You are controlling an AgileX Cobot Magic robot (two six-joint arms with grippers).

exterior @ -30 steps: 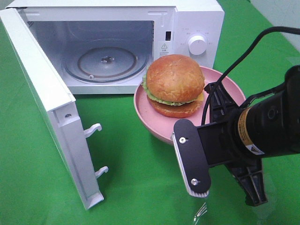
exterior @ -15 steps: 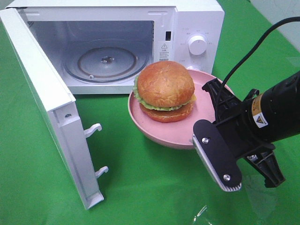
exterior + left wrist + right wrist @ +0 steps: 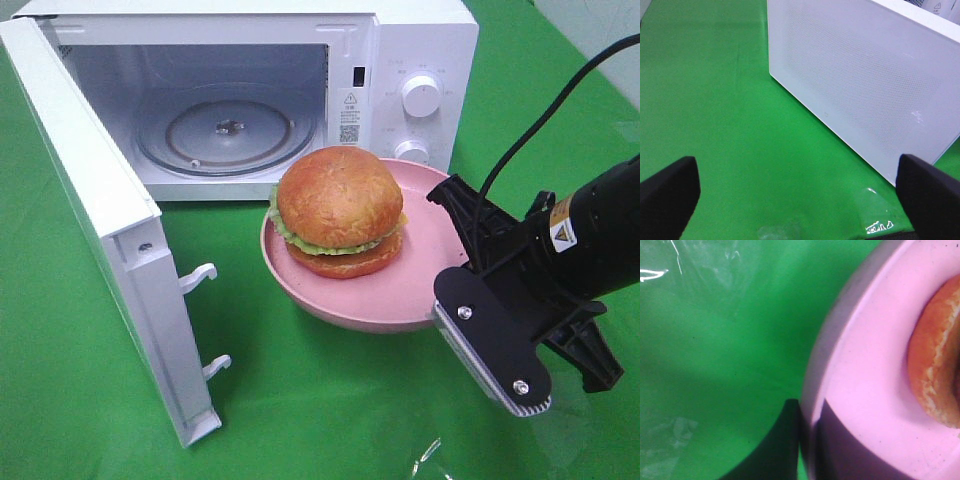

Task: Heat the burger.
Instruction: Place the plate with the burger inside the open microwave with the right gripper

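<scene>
The burger sits on the plate, whose rim is clenched by the right pincer, just before the open microwave. The plate should be held level and eased onto the turntable. The left pincer is released, empty.

Right arm is a chunky matte black tube with a yellow warning sticker and a black cable coming off it. The right end effector has a flat black finger plate, two silver screws and a ribbed grey edge. The left end effector is just two rounded black fingers.
</scene>
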